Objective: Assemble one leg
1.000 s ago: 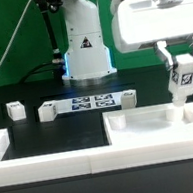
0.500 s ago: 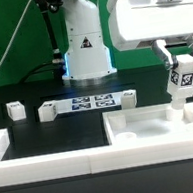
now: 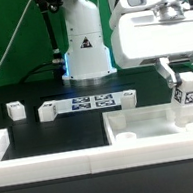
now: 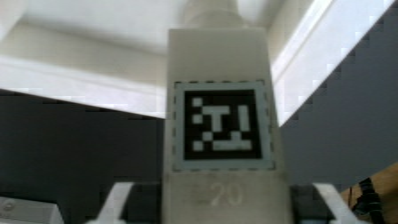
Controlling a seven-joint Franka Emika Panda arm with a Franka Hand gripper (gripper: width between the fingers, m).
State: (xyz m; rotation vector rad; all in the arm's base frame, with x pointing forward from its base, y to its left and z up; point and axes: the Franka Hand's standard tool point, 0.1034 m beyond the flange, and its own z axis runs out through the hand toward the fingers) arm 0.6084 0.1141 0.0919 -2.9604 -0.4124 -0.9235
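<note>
Gripper [image 3: 186, 78] clamped on leg [image 3: 187, 98]: smooth white square post, black-and-white square tag on its side, slightly tilted, over the white tray-like panel [image 3: 143, 150].

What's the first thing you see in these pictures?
The white leg with its black-and-white square tag, held nearly upright between the robot's fingers on the exterior view's right. Below it lies the big white tray-like panel. In the wrist view the tag fills the middle.

gripper [image 3: 186, 81] | clamps leg [image 3: 189, 96] (tilted, tag outward) | at white panel [image 3: 142, 139]
</note>
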